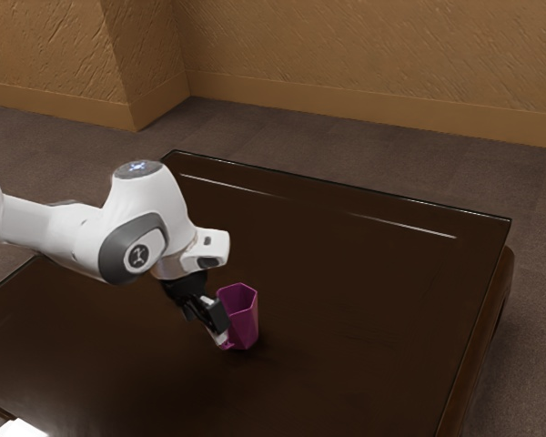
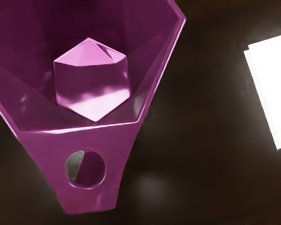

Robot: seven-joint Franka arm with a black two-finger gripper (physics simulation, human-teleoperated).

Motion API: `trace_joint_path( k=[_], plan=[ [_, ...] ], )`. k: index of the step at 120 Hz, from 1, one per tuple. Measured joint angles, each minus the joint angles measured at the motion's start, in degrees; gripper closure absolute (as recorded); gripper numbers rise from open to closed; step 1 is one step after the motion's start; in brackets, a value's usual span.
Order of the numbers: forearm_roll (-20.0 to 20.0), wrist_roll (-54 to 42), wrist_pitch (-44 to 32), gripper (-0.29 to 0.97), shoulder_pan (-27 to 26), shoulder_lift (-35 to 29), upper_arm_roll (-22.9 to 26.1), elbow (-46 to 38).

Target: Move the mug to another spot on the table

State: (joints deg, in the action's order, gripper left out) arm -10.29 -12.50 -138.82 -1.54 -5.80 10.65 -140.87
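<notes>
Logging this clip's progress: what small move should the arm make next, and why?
Probably a short lift straight up: the gripper is at the handle of the mug, which stands on the table.

A: How does the arm (image 1: 73,232) stand?
B: It enters from the exterior view's left, elbow bent, white forearm leaning toward the right. The wrist (image 1: 196,257) points steeply downward at its end.

The mug (image 1: 241,314) just beside the black gripper (image 1: 217,330) is 1 plain glossy magenta, paler pink on its inner floor. Beneath the gripper, the table (image 1: 364,273) is dark brown. The arm (image 1: 136,228) is white with grey joint caps.
</notes>
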Motion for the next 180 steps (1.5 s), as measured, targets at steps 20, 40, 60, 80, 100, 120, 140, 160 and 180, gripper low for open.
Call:
trace_joint_path(
  k=[20,40,60,80,100,120,140,160,180],
  plan=[
    [-0.2,-4.3,-2.2,0.0,-0.1,4.2,-0.7,1.2],
    [-0.1,-7.5,-4.5,0.0,0.4,7.1,-1.3,1.5],
    [-0.1,-10.0,-7.1,0.0,0.6,9.2,-1.4,1.7],
    [-0.3,-11.8,-8.9,0.04,0.0,10.5,-1.4,1.7],
    [-0.4,-13.3,-10.3,0.34,0.0,11.0,-1.5,1.7],
    [-1.4,-14.3,-12.7,0.53,0.1,10.9,-1.7,1.6],
    [-5.1,-15.8,-15.9,0.57,0.0,9.0,-1.5,1.5],
    [-6.6,-19.2,-21.0,0.68,-0.6,6.9,-1.3,0.4],
    [-7.1,-22.7,-27.3,0.73,-3.2,7.7,-3.6,0.1]
  ],
)
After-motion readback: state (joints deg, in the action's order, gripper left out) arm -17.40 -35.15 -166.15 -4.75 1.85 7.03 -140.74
